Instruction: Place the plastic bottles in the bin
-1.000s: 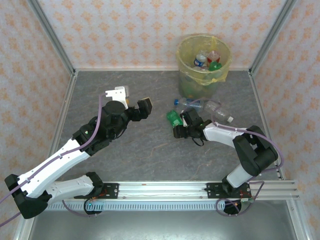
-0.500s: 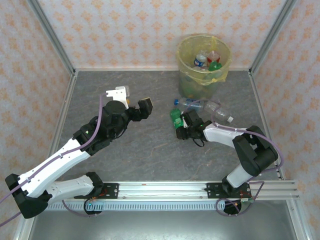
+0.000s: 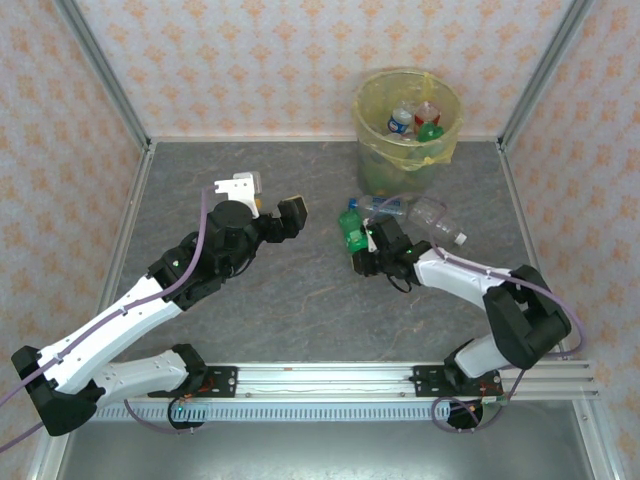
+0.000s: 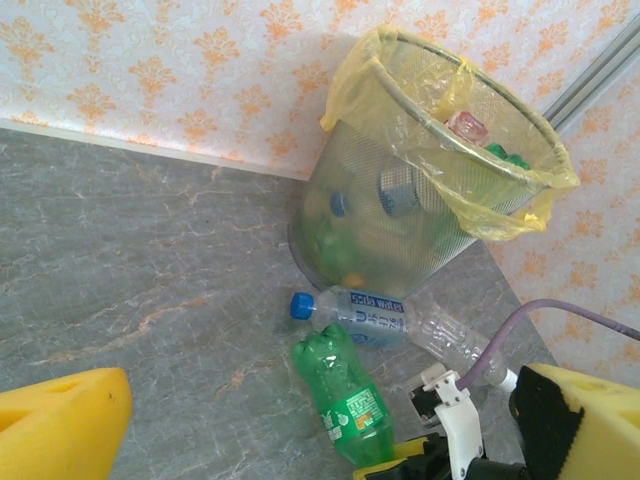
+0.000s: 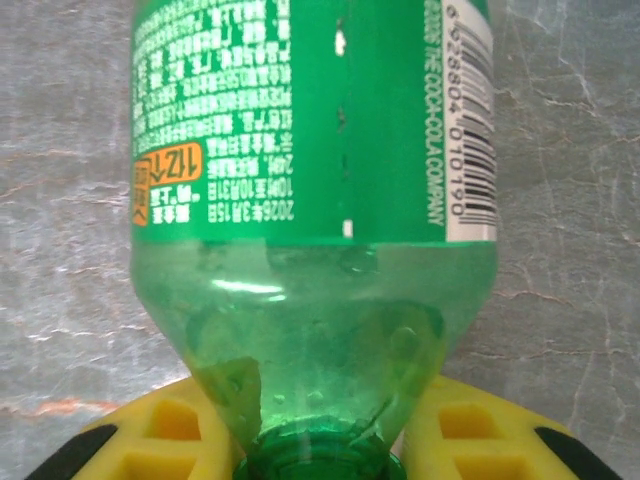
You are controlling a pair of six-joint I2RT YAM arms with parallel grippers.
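Green plastic, thin-walled and seemingly empty: the green bottle (image 5: 320, 150) should be light, springy and a little slick, so its stiff neck is the sound place to grip. The right gripper (image 5: 320, 445) is clamped there. The bottle lies just in front of the bin (image 3: 380, 165), with its base towards it and its long axis running from bin to gripper. The left gripper (image 3: 266, 201) hangs well left of the bin, jaws apart.

Top edge crops green bottle (image 5: 315, 150), bottom edge crops its cap end between fingers (image 5: 470, 420), bin (image 4: 400, 235) out of view
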